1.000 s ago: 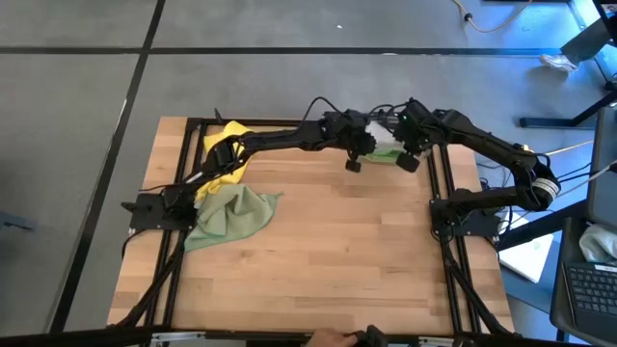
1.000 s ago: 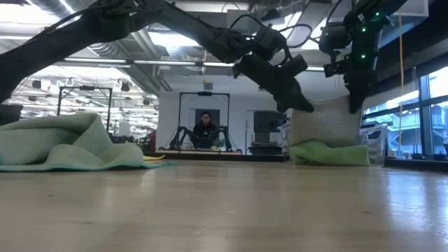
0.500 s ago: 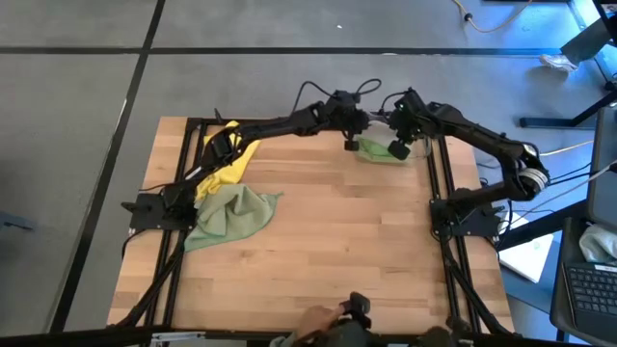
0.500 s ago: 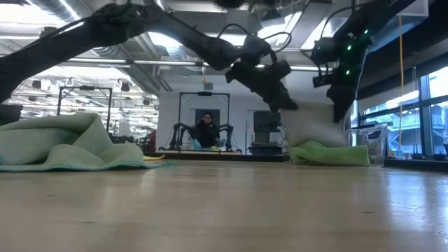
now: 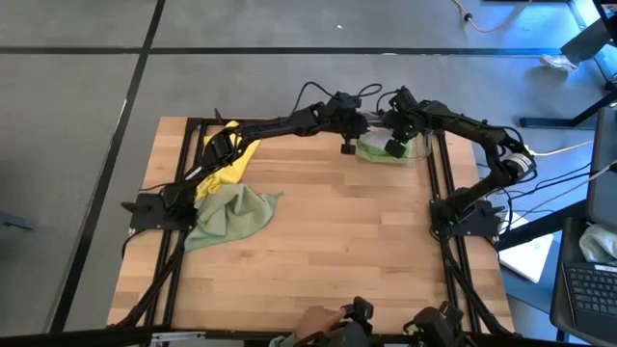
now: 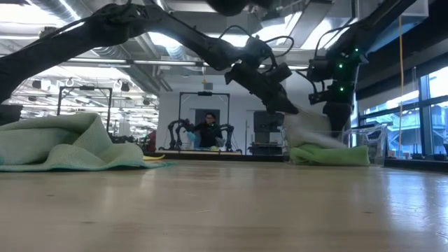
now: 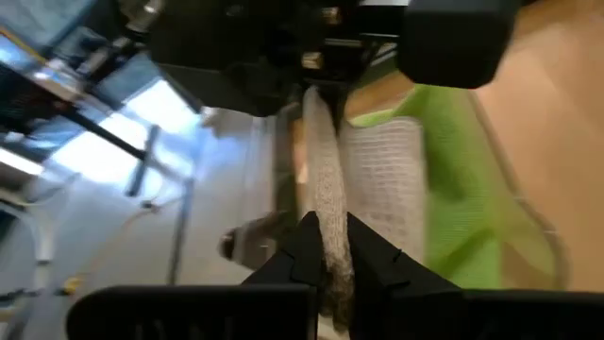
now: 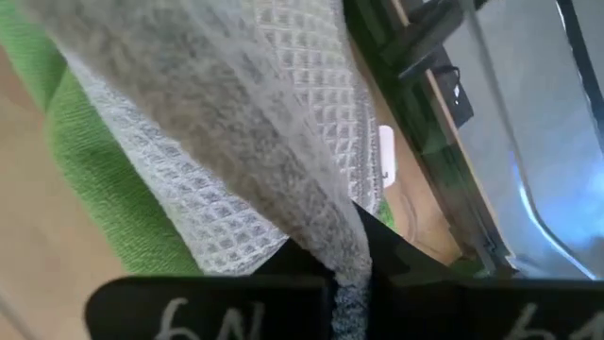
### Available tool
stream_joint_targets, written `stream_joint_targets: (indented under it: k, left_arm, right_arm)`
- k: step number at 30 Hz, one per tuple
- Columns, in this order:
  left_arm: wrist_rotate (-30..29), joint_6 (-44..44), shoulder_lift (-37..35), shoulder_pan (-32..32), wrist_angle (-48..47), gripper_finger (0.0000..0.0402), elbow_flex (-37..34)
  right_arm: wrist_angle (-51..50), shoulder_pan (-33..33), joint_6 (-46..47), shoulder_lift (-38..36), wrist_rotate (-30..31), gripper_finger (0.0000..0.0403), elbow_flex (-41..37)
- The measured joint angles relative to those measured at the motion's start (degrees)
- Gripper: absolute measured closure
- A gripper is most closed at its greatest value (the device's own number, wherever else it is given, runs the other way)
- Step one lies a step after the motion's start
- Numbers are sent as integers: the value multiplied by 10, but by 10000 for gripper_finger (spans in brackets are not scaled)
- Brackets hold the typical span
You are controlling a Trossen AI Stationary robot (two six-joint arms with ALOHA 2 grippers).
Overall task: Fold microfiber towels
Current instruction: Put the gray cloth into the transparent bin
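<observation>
grey-beige towel is pinched by the closed left gripper and closed right gripper over the bright green towel; uneven lowering could spoil the fold.

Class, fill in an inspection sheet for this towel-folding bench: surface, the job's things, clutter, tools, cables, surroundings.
Surface: wooden table, mostly bare.
Job's things: grey-beige towel held over the bright green towel at the far right; yellow towel and pale green towel crumpled at the left.
Clutter: clear plastic bin beside the green towel.
Tools: left tool and right tool both pinch the grey-beige towel.
Cables: loops on both arms near the wrists.
Surroundings: a person seated beyond the table; a hand at the near edge.
</observation>
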Motion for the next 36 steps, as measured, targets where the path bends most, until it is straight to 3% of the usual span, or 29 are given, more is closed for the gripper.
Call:
stream_joint_targets:
  k: [4, 14, 24, 29, 36]
  left_arm:
    - [-36, 26, 6, 4, 27, 385, 0]
    - [-38, 28, 6, 11, 30, 385, 0]
    - [-50, 44, 3, 21, 29, 384, 0]
    - [-12, 43, 3, 24, 27, 345, 0]
    - [0, 43, 3, 13, 27, 293, 0]
  right_arm:
    - [1, -11, 14, 0, 0, 388, 0]
    - [0, -19, 25, 0, -16, 378, 0]
    - [-27, -22, 44, 1, 55, 342, -3]
    - [-29, -24, 58, 1, 52, 339, -3]
    - [-33, -23, 62, 1, 46, 339, -2]
